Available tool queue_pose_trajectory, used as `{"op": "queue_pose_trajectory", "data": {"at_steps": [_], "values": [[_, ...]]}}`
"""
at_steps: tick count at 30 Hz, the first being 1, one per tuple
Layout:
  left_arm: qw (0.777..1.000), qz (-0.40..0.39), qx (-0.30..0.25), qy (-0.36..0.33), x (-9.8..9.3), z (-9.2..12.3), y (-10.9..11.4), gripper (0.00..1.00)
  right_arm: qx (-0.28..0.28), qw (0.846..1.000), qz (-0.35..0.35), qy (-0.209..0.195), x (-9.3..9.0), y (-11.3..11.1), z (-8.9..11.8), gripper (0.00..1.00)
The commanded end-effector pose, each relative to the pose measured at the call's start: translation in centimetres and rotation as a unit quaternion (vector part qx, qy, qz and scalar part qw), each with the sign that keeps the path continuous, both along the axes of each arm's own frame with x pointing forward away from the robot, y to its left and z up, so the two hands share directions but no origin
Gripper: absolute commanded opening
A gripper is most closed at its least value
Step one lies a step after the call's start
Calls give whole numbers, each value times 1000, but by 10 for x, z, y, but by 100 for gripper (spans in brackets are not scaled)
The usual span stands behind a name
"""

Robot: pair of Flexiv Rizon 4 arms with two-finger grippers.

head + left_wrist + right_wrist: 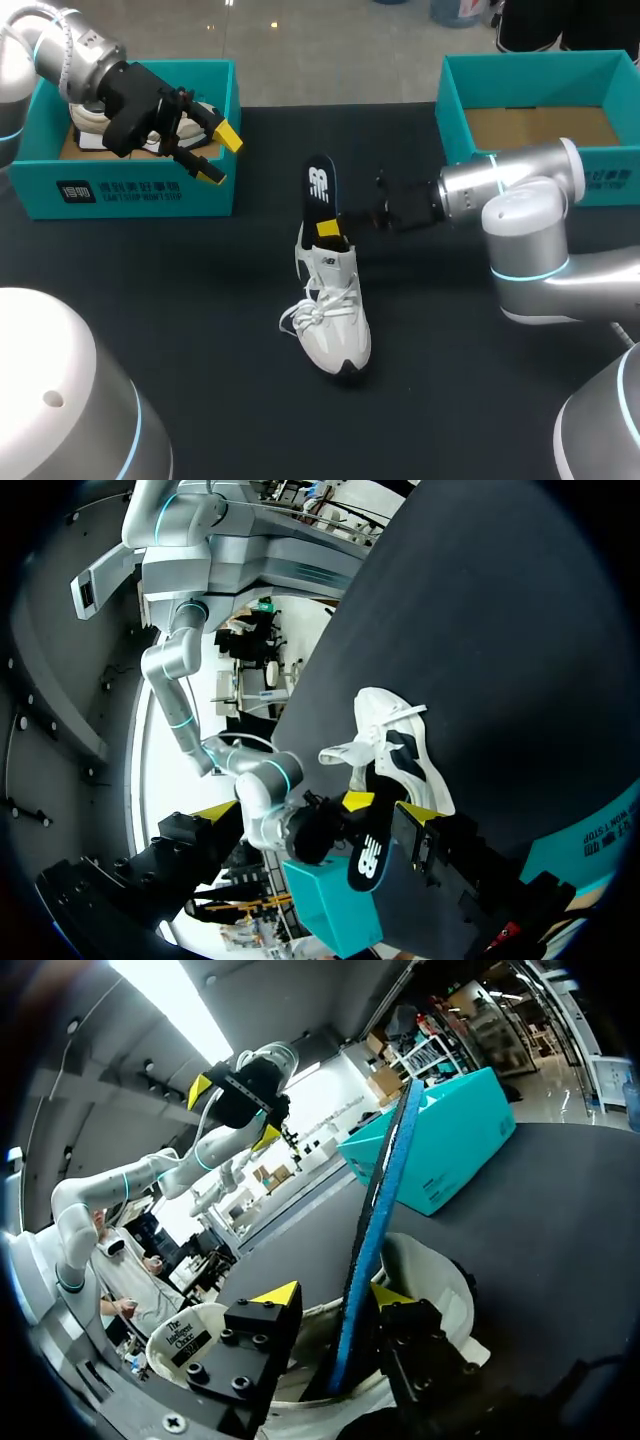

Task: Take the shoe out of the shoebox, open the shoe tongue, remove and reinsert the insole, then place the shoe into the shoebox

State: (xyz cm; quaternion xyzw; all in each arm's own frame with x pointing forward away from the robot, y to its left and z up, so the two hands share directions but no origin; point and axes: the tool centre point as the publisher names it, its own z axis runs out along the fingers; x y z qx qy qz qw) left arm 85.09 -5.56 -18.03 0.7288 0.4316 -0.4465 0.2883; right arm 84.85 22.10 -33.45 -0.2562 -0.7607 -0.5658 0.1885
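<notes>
Here, logo-marked insole [319,188] upright in shoe [338,322] between fingers [272,1300] of right tool [335,1298]

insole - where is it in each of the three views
head: insole stands up from the heel of the white shoe, mid-table
left wrist: insole black, logo showing, sticking out of the shoe's heel
right wrist: insole blue edge, between the fingers of the right gripper
shared landmark: the white shoe

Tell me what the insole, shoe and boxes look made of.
Insole: likely foam, matte black fabric top, blue underside; thin, holds its shape.
Shoe: white textile or synthetic upper, cord laces; hard to tell which.
Right shoebox: matte teal cardboard, bare brown floor inside.
Left shoebox: looks alike.
</notes>
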Motion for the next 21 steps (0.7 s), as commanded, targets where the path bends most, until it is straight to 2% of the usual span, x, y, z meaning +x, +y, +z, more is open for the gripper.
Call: {"op": "queue_pose_trajectory", "data": {"at_steps": [1,2,3,9,21], "values": [[1000,0,2,-1,0,0,0,100,-4,1000,9,2,7,7,-1,32],[1000,0,2,-1,0,0,0,100,-6,1000,11,4,8,8,-2,19],[1000,0,2,-1,0,0,0,100,-10,1000,15,6,8,8,-3,0],[1000,0,2,-1,0,0,0,100,-17,999,29,22,2,5,-8,0],[1000,0,2,-1,0,0,0,100,-28,997,40,59,-24,-1,-29,0]]}}
